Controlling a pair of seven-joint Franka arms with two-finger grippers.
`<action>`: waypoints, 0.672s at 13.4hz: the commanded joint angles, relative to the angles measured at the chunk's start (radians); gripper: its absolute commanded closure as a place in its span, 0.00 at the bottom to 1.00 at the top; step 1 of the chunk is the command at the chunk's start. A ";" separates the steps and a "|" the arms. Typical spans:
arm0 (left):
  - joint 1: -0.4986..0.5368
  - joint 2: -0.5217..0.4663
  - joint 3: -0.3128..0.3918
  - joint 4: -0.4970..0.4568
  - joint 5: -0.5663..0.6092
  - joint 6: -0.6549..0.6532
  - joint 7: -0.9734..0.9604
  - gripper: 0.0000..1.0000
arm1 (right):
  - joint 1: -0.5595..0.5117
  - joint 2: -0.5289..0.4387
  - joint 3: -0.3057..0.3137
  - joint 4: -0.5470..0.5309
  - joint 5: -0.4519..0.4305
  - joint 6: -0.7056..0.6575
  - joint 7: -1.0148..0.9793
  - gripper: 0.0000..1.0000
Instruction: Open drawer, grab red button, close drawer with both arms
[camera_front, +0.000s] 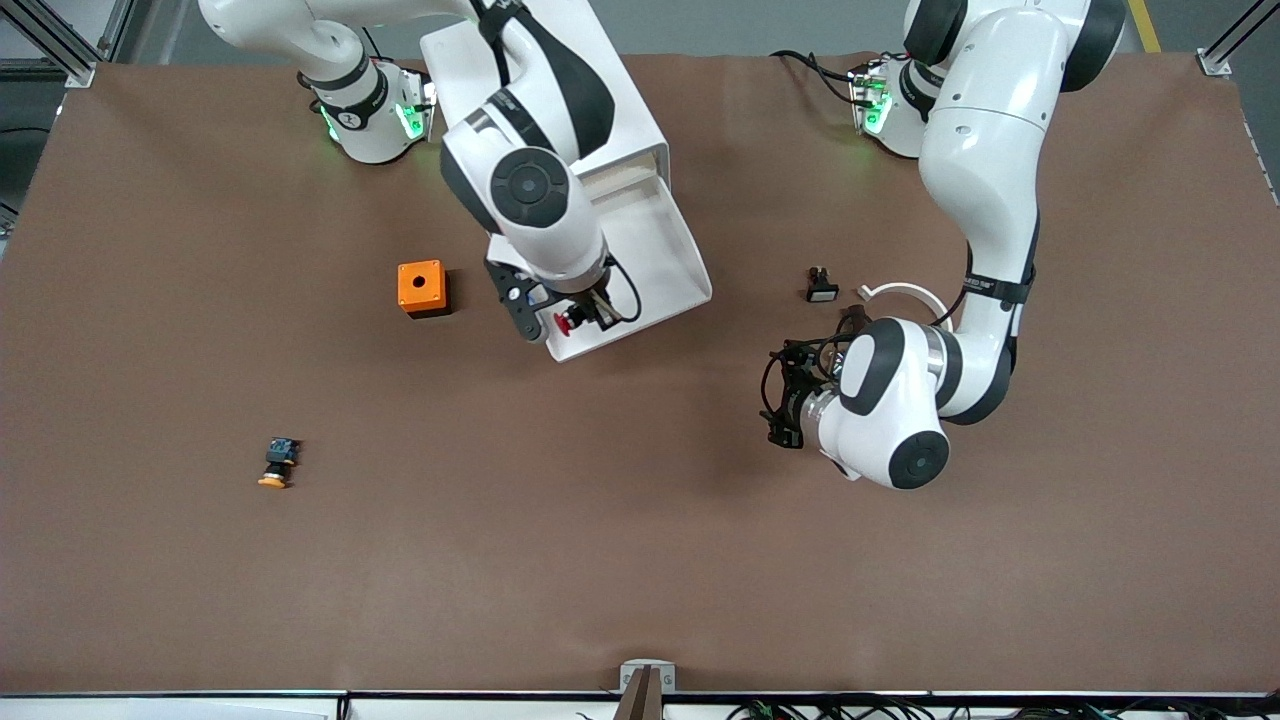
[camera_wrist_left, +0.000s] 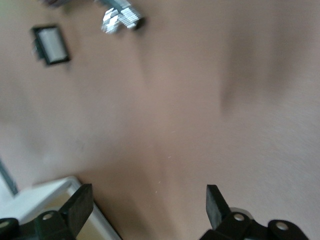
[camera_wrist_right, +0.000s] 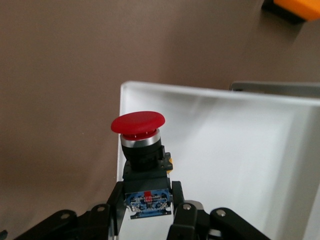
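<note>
The white drawer (camera_front: 655, 240) stands pulled out of its white cabinet (camera_front: 560, 90). My right gripper (camera_front: 574, 322) is over the drawer's front corner at the right arm's end and is shut on the red-capped button (camera_front: 564, 322). In the right wrist view the gripper (camera_wrist_right: 147, 200) clamps the button's black-and-blue body, the red cap (camera_wrist_right: 138, 122) points away from the fingers, and the drawer's rim (camera_wrist_right: 210, 93) lies below. My left gripper (camera_front: 782, 400) hangs open and empty over bare table beside the drawer; its fingers (camera_wrist_left: 80, 202) are wide apart, and the drawer's corner (camera_wrist_left: 42, 197) shows beside one.
An orange box (camera_front: 422, 288) with a hole stands beside the drawer toward the right arm's end. An orange-capped button (camera_front: 278, 463) lies nearer the front camera. A small black-and-white part (camera_front: 821, 285) and a white ring (camera_front: 905, 292) lie near the left arm.
</note>
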 joint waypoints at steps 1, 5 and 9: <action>-0.023 -0.020 0.003 -0.013 0.054 0.077 0.131 0.01 | -0.082 -0.005 0.011 0.055 0.020 -0.076 -0.168 0.96; -0.087 -0.020 0.000 -0.016 0.113 0.133 0.207 0.01 | -0.229 -0.031 0.010 0.064 0.020 -0.147 -0.555 0.96; -0.196 -0.029 -0.001 -0.020 0.216 0.133 0.339 0.00 | -0.410 -0.021 0.007 0.056 0.009 -0.156 -1.014 0.96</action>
